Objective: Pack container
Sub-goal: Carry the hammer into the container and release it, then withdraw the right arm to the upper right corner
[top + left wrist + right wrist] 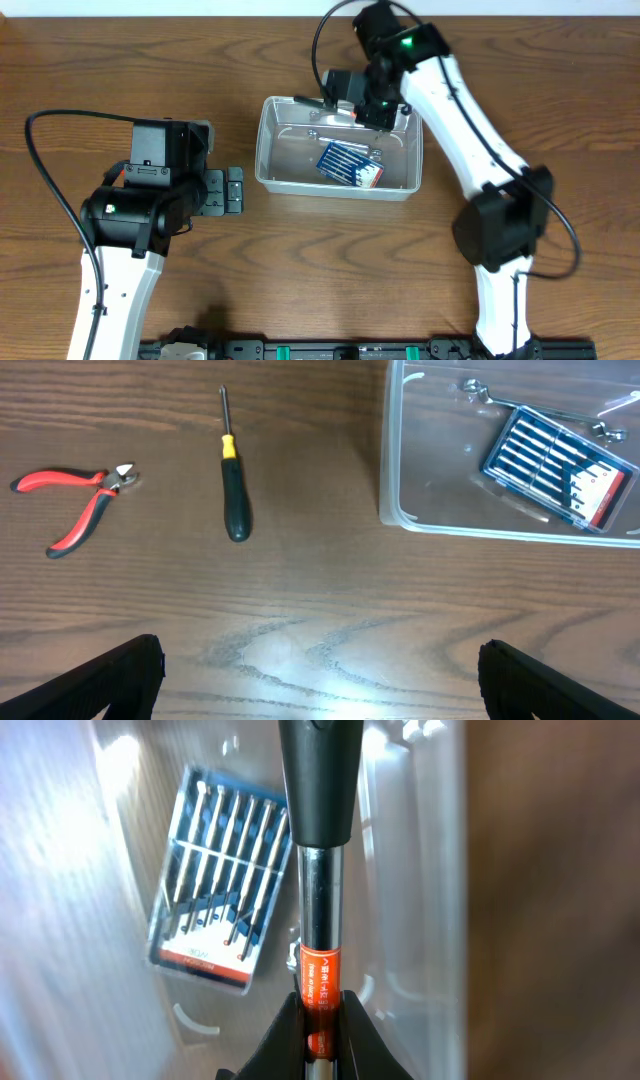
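Clear glossy plastic container (268,150) on matt wood-grain table (120,60); tool (320,920) shaft looks like metal.

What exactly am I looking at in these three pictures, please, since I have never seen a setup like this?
These are two robot arms at a wooden table, packing tools into a clear plastic container. One picture looks down from above; the other two come from cameras on each arm's wrist. The right gripper is over the container, shut on a tool with a black grip and an orange label. A blue case of small screwdrivers and a metal wrench already lie inside. The left gripper is open above bare wood, holding nothing. Its camera shows red-handled pliers and a black-and-yellow screwdriver lying on the table beside the container.
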You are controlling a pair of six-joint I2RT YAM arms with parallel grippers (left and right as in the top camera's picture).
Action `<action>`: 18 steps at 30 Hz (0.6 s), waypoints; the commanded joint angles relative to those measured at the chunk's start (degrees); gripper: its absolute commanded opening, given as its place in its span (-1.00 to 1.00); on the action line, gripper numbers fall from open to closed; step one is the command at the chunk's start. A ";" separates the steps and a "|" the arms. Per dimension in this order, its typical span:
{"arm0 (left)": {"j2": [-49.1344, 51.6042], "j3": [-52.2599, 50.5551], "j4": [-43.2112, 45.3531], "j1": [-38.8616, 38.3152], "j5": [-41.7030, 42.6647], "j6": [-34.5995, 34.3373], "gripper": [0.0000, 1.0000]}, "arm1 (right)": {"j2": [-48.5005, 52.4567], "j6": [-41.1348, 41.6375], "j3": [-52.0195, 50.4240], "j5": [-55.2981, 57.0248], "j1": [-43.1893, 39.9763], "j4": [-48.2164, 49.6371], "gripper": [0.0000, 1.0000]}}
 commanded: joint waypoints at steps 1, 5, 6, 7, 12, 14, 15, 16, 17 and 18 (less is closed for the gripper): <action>0.00 1.36 -0.17 0.02 -0.68 0.37 0.97 | 4.61 -2.01 -0.42 -0.13 -1.05 -0.15 -0.98; 0.00 1.36 -0.63 0.02 -0.68 0.37 0.97 | 9.33 -0.39 -0.42 0.02 -2.32 -0.07 -0.97; 0.00 1.36 -0.85 0.02 -0.68 0.37 0.97 | 10.08 0.17 -0.42 0.00 -2.60 0.13 -0.97; 0.00 1.36 -1.01 0.02 -0.68 0.37 0.97 | 10.71 0.83 -0.42 0.02 -2.82 0.46 -0.98; 0.00 1.36 -1.11 0.02 -0.68 0.37 0.97 | 11.61 2.45 -0.42 0.00 -4.22 1.90 -0.72; 0.00 1.36 -1.11 0.02 -0.68 0.37 0.97 | 11.61 3.98 -0.39 0.35 -4.74 2.19 0.74; 0.00 1.36 -1.11 0.02 -0.66 0.35 0.97 | 11.61 4.96 -0.37 0.46 -4.92 2.23 0.98; 0.00 1.36 -1.14 0.02 -0.68 0.35 0.97 | 11.56 5.81 -0.37 0.46 -5.03 2.19 0.98; 0.00 1.36 -1.14 0.02 -0.68 0.35 0.97 | 11.32 6.73 -0.37 0.48 -5.07 2.05 0.99; 0.00 1.36 -1.14 0.02 -0.68 0.35 0.97 | 11.04 7.34 -0.35 0.46 -5.09 1.99 0.99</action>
